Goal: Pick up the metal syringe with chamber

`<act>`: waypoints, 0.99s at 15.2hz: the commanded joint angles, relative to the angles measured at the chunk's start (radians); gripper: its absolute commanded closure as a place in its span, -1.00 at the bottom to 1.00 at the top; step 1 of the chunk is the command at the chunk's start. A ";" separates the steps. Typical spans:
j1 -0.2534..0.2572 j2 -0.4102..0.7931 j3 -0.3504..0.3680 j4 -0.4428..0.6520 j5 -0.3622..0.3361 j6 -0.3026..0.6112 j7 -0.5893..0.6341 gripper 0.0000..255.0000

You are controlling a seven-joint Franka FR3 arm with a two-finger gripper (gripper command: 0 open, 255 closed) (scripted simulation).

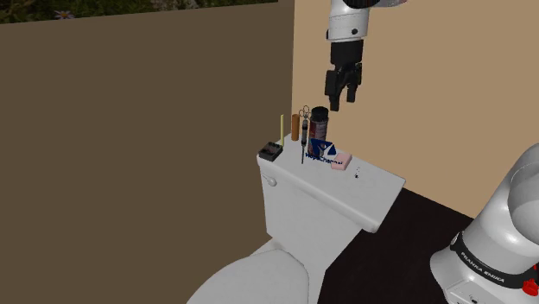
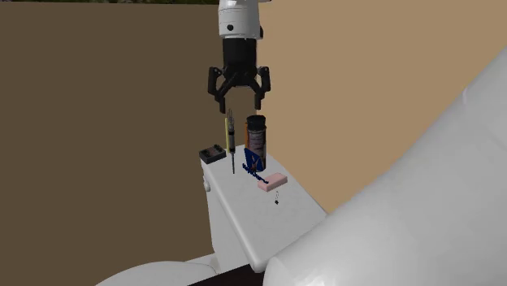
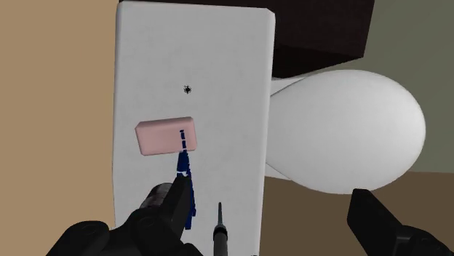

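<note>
The syringe stands upright on the white toilet tank lid, a thin dark barrel with a dark needle end pointing down. In the shoulder view the syringe is a thin dark rod with ring handles on top. Its dark lower end shows between the fingers in the wrist view. My gripper hangs open above the syringe and touches nothing. The gripper is well above the lid, and in the wrist view the gripper has its two fingers wide apart.
On the lid beside the syringe are a dark bottle, a blue item, a pink bar, a small black box and a brown cylinder. The toilet seat lies in front, with walls close behind.
</note>
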 commanded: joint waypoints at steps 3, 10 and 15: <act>0.000 0.176 0.011 0.147 -0.036 0.011 0.019 -1.00; 0.011 0.489 0.023 0.472 -0.104 -0.036 0.060 -1.00; 0.011 0.500 0.023 0.432 -0.105 0.015 0.062 -1.00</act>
